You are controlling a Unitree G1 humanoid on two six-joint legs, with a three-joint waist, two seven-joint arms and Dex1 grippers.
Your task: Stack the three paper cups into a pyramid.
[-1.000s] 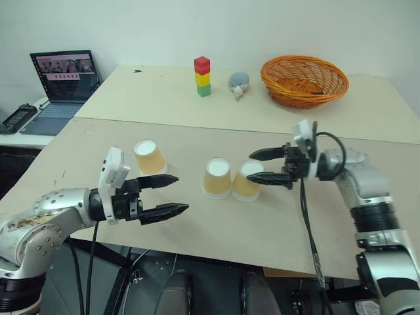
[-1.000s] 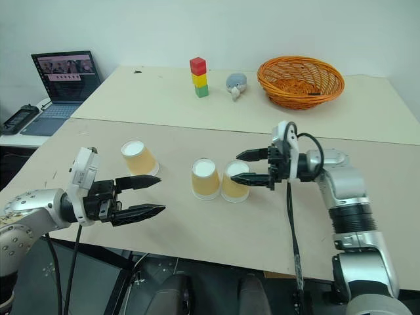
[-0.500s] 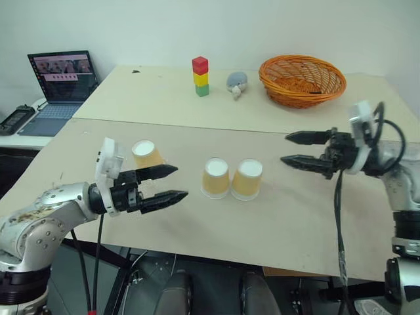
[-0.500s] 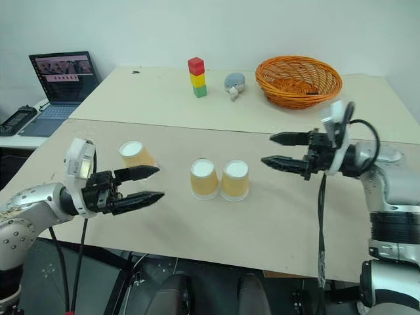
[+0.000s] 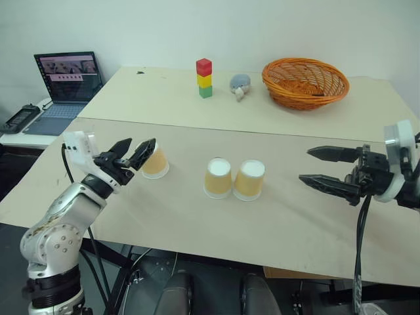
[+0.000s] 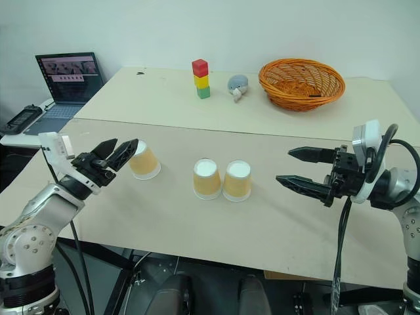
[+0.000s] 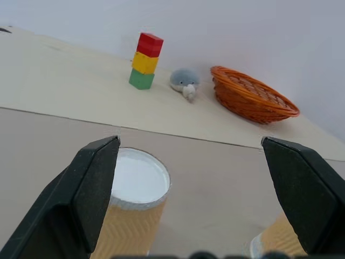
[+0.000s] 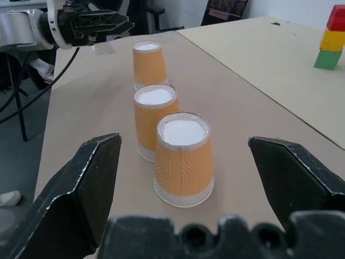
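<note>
Three paper cups sit upside down on the near table, white bottoms up. Two of them, the middle cup [image 5: 217, 177] and the right cup [image 5: 249, 180], stand side by side and touching in the middle of the frame. That looks like the bottom row of the pyramid, ready for a cup on top. The third cup [image 5: 155, 161] stands alone at middle left, well apart from the pair.

At the left, the left gripper [image 5: 131, 153] has its two black fingers spread wide and holds nothing. It points at the lone cup from just beside it, so I think it is lining up to grab that one.

Over at the right edge, the right gripper [image 5: 323, 168] is also spread wide with nothing in it. It hangs well apart from the pair, likely to leave room.

Farther back, a block tower [image 5: 205, 77], a small gray toy [image 5: 239, 84] and a basket [image 5: 304, 81] sit on the far table. A laptop [image 5: 63, 77] is at upper left.
</note>
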